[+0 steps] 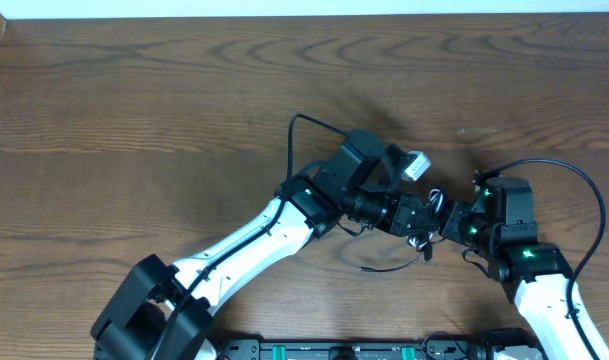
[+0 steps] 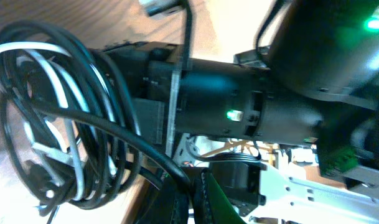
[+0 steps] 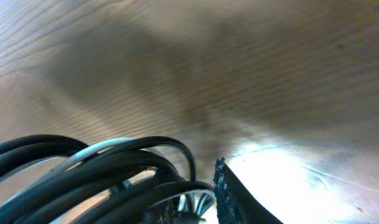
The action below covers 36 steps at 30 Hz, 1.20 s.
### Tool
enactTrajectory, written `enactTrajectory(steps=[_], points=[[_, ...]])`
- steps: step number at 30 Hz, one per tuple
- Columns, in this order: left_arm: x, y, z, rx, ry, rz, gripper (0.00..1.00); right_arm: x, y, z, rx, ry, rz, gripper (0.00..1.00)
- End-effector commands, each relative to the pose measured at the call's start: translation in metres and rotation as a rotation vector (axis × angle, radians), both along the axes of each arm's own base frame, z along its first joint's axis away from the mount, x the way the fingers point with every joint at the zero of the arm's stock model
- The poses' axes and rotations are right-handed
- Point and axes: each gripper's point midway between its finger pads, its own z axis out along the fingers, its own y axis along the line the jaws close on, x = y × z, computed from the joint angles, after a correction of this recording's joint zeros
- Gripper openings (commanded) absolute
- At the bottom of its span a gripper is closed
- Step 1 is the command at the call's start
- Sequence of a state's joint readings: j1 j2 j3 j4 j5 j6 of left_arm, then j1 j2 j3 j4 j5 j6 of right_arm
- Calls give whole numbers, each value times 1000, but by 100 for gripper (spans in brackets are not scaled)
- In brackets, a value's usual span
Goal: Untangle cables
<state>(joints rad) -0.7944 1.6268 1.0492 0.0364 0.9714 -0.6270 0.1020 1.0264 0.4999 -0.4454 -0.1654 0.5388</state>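
The cables (image 2: 58, 118) are a bunch of black cords with one white cord looped through, hanging at the left of the left wrist view. My left gripper (image 2: 198, 200) is shut on a black strand leading out of the bunch. In the overhead view both grippers meet at the table's middle, the left gripper (image 1: 416, 220) facing the right gripper (image 1: 447, 222), with the cables (image 1: 433, 200) between them. The right wrist view shows the cables (image 3: 96, 171) running between my right gripper's (image 3: 198, 210) fingers (image 3: 229, 194), which are part open around them.
A loose black strand (image 1: 389, 268) trails onto the wooden table (image 1: 164, 120) below the grippers. A pale camera sticks up above the left wrist. The right arm's thick wire (image 1: 584, 195) arcs to the right. The right arm's body (image 2: 251, 99) fills the left wrist view.
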Motion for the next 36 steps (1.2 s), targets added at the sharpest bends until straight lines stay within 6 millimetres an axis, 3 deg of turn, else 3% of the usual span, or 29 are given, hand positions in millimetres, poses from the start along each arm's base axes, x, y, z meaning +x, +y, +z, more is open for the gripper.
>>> enactTrajectory(steps=[1,10,22,30,36], points=[[-24,2,27,-110,7,-136,7,-1,-26,-7,-68,29,-157,20],[-16,18,54,-234,16,-211,8,-10,-48,-13,-94,74,-245,21],[65,66,52,-225,-13,28,7,-24,-59,-20,-102,143,-284,22],[100,75,37,-145,-46,205,7,-31,-57,-24,-100,176,-279,22],[116,82,10,-14,-27,345,7,-35,-48,-25,-56,198,-251,22]])
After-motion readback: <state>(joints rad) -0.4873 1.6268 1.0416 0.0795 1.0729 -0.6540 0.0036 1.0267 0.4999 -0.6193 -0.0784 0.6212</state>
